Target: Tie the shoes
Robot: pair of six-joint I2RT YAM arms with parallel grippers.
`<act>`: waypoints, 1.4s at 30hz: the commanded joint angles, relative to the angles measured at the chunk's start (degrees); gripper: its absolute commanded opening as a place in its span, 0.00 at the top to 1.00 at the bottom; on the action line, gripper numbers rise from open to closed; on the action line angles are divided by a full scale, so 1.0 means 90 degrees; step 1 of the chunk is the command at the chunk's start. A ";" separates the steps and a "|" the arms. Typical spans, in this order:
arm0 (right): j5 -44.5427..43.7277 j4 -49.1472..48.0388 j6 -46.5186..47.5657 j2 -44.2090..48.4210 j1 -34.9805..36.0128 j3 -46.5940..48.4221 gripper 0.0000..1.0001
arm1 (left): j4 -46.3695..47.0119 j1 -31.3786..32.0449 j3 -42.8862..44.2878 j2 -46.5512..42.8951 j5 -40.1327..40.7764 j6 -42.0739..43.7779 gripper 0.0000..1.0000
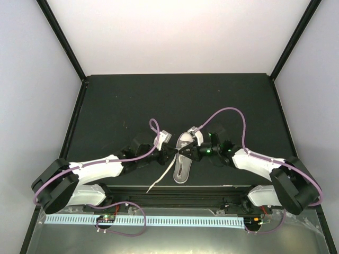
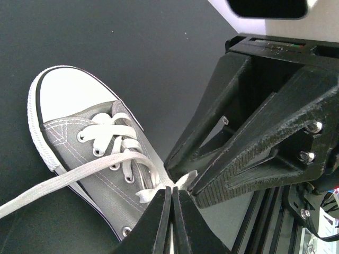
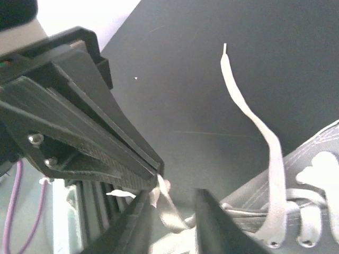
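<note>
Pinched fully together, my left claw has a short white lace end caught at its very tips, just above the top eyelets of the sneaker. Facing it almost tip to tip, my right claw stands partly apart. It has one finger on each side of that same strand where it droops from the left tips, and the fingers have not met on it, so nothing is clamped there. Right beneath both claws the small grey canvas sneaker sits upright on its white sole. It is at the middle of the black table, near the front edge and between my two arms. Its white toe cap points away from my bases. White lacing crosses the eyelets. A loose lace runs flat off the shoe's side toward my left arm and the near edge, its tip lying on the table well apart from the shoe. Beyond the sneaker the dark tabletop stretches to pale walls at the back.
</note>
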State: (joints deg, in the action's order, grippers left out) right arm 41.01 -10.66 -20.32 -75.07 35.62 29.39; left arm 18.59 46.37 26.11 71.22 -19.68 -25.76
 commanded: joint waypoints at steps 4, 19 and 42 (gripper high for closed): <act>-0.0172 -0.0226 0.0069 0.0142 0.0032 0.0061 0.98 | -0.0503 0.0005 0.0415 0.0021 0.0224 0.0389 0.93; -0.0219 -0.0252 -0.0074 0.0409 0.0036 -0.0188 0.98 | -0.2574 -0.0533 0.1123 0.0993 0.1757 0.1689 0.49; 0.0080 -0.0361 -0.0118 0.0250 0.0029 -0.0121 0.98 | -0.3113 -0.0523 0.2333 0.2788 0.1622 0.2982 0.44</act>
State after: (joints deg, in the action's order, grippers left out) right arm 40.53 -11.64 -21.34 -72.40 35.66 28.05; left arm -6.68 41.71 44.29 93.91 -5.32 -0.78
